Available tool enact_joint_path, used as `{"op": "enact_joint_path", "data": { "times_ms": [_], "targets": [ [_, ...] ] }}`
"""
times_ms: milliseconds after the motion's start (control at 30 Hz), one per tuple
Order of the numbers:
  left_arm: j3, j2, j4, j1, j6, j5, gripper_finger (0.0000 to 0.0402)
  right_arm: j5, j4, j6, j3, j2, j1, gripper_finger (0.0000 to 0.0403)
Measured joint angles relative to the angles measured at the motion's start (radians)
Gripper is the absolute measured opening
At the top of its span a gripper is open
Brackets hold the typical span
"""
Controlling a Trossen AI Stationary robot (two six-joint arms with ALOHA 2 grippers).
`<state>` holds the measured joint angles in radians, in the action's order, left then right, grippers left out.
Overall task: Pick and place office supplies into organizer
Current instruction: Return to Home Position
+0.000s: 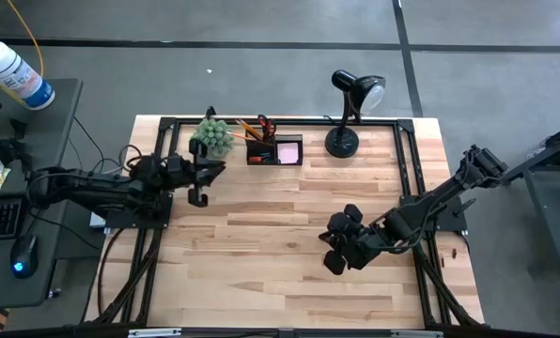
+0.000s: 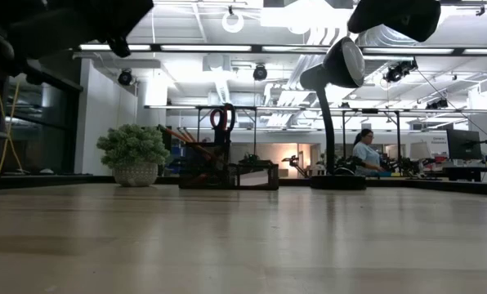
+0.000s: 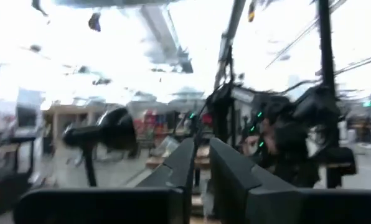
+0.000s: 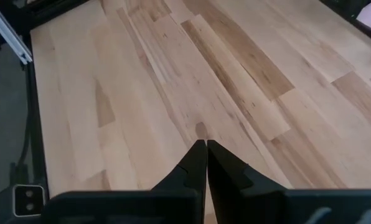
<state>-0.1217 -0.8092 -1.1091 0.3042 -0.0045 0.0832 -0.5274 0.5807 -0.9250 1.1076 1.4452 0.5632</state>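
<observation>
Findings:

1. Organizer (image 1: 261, 159): the black desk organizer stands at the far edge of the wooden table (image 1: 289, 225), between the green spiky plant (image 1: 214, 136) and the black desk lamp (image 1: 355, 94).
2. Contents: the red-handled scissors (image 1: 262, 123) stand upright in the taller compartment, handles up. The low view confirms this. Thin orange pencils (image 1: 247, 127) lean out of the same compartment towards the plant. The pink sticky-note pad (image 1: 287, 150) lies in the lower compartment on the lamp side.
3. Left gripper (image 1: 198, 197): hangs above the table just in front of the plant, near the organizer but clear of it. Its wrist view shows the fingers (image 3: 179, 171) slightly parted, with a narrow gap and nothing between them.
4. Right gripper (image 1: 334, 258): sits over bare boards on the right half of the table, well apart from the organizer. It is clenched, fingertips touching and holding nothing.
5. Background: 1 person is seated in the room beyond the table.
</observation>
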Motion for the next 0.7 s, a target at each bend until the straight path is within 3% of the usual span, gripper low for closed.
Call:
{"op": "enact_joint_path", "data": {
  "times_ms": [200,467,700],
  "targets": [
    [0.025,0.075,0.002,0.003,0.008,0.055,0.0003,0.002,-0.009,-0.015,0.000,0.000,0.000,0.0007],
    [0.115,0.249,0.009,0.003,0.023,0.045,0.0011,0.011,-0.020,-0.017,0.000,0.000,0.000,0.0007],
    [0.113,0.375,0.130,0.003,0.055,0.055,0.0012,0.018,-0.021,-0.017,0.000,0.000,0.000,0.0007]
  ]
}}
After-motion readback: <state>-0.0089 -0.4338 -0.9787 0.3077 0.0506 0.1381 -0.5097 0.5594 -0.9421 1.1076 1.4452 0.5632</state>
